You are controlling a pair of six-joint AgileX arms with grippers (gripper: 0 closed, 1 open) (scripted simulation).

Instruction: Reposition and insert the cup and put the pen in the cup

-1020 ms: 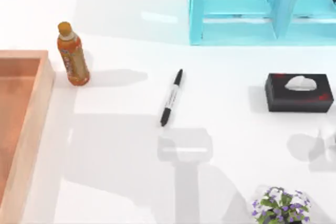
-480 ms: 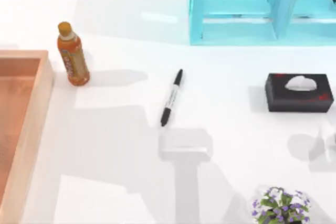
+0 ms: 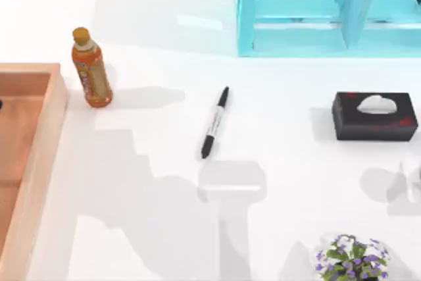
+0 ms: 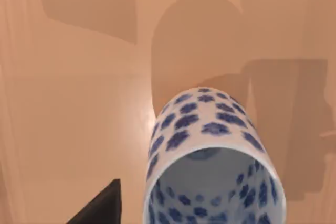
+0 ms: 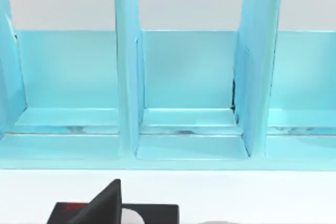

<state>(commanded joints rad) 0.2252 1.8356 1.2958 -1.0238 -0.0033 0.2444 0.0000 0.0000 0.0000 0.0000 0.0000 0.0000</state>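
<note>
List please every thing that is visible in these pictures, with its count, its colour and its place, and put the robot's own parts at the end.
cup: 1, white with blue flowers, lying on its side over the wooden tray floor, left wrist view
pen: 1, black ends and white barrel, lying at the table's middle
bottle: 1, orange, upright beside the tray's far corner
wooden tray: 1, light brown, table's left edge
shelf rack: 1, turquoise, far side, right of middle
tissue box: 1, black, right side
flowering plant: 1, green with purple blooms, near right edge
table: 1, white
left gripper finger: black, next to the cup
right gripper finger: black, facing the rack
</note>
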